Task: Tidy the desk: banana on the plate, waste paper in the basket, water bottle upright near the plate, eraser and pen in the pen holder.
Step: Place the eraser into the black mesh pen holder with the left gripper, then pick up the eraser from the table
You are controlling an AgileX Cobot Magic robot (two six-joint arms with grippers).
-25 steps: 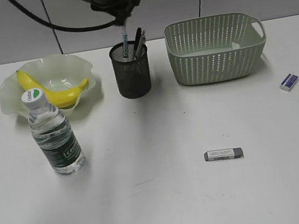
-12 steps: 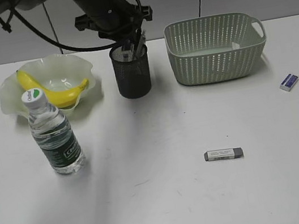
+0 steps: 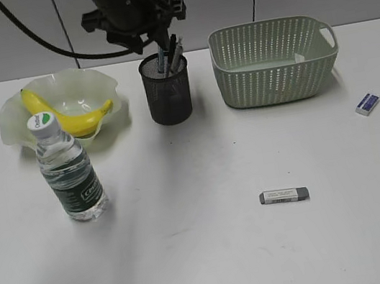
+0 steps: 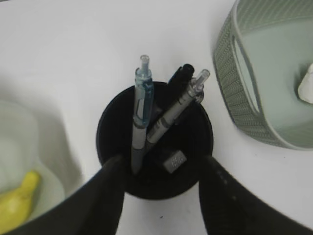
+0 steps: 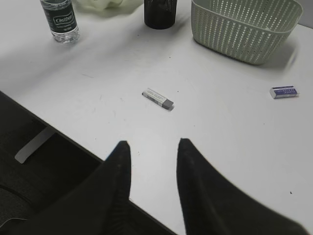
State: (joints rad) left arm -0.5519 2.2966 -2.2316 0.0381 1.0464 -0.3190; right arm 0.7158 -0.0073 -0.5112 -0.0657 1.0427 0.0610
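Observation:
My left gripper (image 3: 146, 38) (image 4: 163, 161) is open and empty, just above the black mesh pen holder (image 3: 167, 95) (image 4: 110, 147). A clear blue pen (image 4: 142, 105) (image 3: 159, 59) stands in the holder with two other pens and a small grey block (image 4: 174, 161). The banana (image 3: 73, 118) lies on the green plate (image 3: 8, 121). The water bottle (image 3: 70, 173) stands upright in front of the plate. The waste paper (image 4: 307, 84) lies in the basket (image 3: 276, 69). A grey eraser (image 3: 284, 195) (image 5: 157, 98) lies on the desk. My right gripper (image 5: 153, 143) is open and empty above the desk's front edge.
A blue-and-white eraser (image 3: 366, 104) (image 5: 283, 92) lies at the right, in front of the basket's corner. The desk's front edge (image 5: 73, 139) drops to dark floor. The bottle (image 5: 59, 19) and basket (image 5: 244, 34) also show in the right wrist view.
My left gripper held the blue pen above the holder, lowered it in, then let go and rose a little. The pen now stands in the holder.

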